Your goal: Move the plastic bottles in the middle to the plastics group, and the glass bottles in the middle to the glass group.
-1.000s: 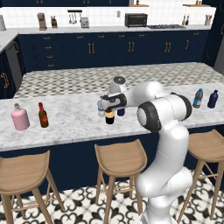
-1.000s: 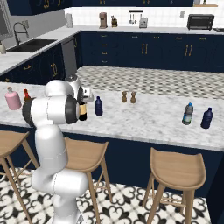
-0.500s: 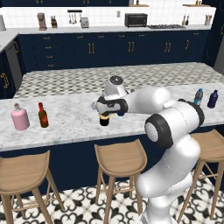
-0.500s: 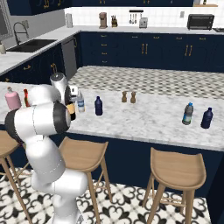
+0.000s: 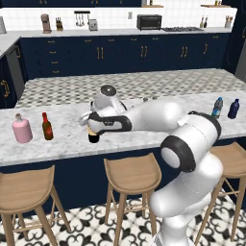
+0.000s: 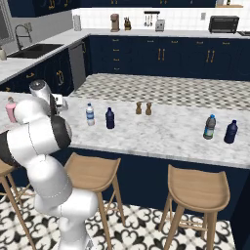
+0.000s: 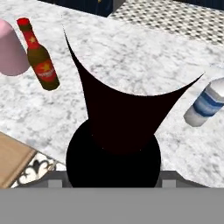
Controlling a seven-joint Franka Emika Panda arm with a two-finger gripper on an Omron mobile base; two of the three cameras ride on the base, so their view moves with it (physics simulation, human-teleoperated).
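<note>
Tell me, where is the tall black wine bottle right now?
The wine bottle is in the claw, over the front edge of the marble counter in the left base view, right of the small brown bottle and pink jug.

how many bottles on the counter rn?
7. Pink jug and brown bottle at the left end; wine bottle in the gripper; blue-capped clear bottle and navy bottle mid-counter; blue-capped clear bottle and dark blue bottle at the right end.
</note>
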